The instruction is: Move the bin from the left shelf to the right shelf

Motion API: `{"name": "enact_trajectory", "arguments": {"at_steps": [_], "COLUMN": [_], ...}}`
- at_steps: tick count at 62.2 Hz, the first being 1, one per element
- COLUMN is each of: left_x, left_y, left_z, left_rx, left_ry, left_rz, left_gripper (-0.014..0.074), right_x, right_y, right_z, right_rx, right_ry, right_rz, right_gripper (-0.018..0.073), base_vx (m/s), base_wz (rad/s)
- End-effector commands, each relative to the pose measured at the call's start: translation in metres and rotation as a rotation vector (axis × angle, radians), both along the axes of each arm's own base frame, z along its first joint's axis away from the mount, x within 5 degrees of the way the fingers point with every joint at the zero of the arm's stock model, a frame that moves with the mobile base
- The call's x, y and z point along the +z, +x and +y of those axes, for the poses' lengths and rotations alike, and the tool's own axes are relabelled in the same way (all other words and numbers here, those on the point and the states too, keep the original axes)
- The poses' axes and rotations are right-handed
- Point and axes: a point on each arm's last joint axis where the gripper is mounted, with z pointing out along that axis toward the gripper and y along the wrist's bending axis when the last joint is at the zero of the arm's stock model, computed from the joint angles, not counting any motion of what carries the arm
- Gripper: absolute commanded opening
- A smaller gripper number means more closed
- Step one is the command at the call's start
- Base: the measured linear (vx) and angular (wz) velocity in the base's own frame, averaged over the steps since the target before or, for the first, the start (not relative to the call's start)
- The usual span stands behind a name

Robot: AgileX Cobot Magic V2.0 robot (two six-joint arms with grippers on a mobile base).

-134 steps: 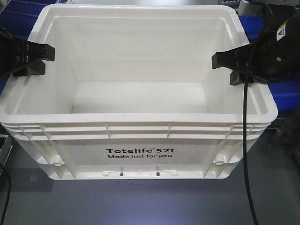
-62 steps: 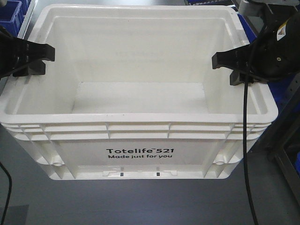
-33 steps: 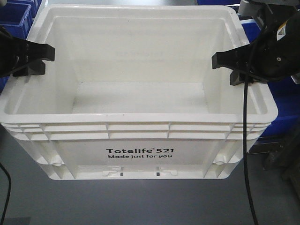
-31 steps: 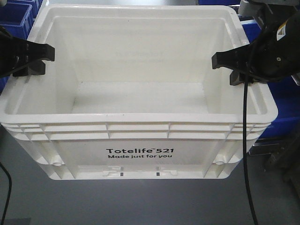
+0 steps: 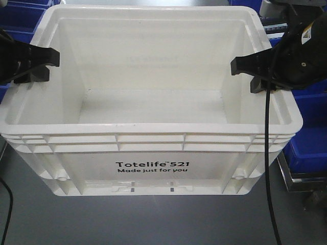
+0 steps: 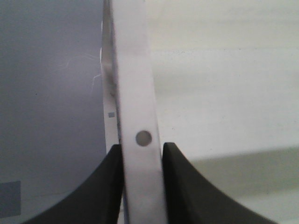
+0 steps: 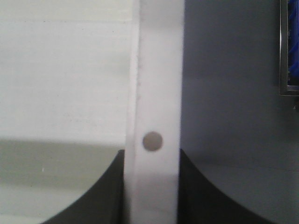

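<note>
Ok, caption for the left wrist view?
Left gripper clamps the white bin by its rim, between two black fingers.

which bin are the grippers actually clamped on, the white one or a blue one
The large white Totelife bin: the left gripper and right gripper each pinch a side rim. The blue bins sit behind it, ungripped.
</note>
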Motion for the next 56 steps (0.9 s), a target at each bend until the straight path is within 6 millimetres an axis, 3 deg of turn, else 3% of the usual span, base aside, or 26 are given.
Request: {"name": "enact_trajectory", "arguments": {"at_steps": [1, 56], "left_x": [0.0276, 0.0276], "left_y": [-0.0039, -0.0039], "left_z": [0.0029, 0.0029], "left_rx": [-0.010, -0.010], "left_ry": [-0.005, -0.005], "left_rz": [-0.176, -0.176], "left_gripper": [0.0152, 0.0152], "right_x": [0.0310, 0.0310], "right_y": [-0.0025, -0.0025], "right_z": [-0.0068, -0.0068], "right_rx": [-0.001, -0.001], "right_ry": [0.018, 0.018], "right_rz": [-0.194, -0.194], "right_gripper": [0.0029, 0.0029], "base_vx": [0.20, 0.19], "base_wz": [0.07, -0.01]}}
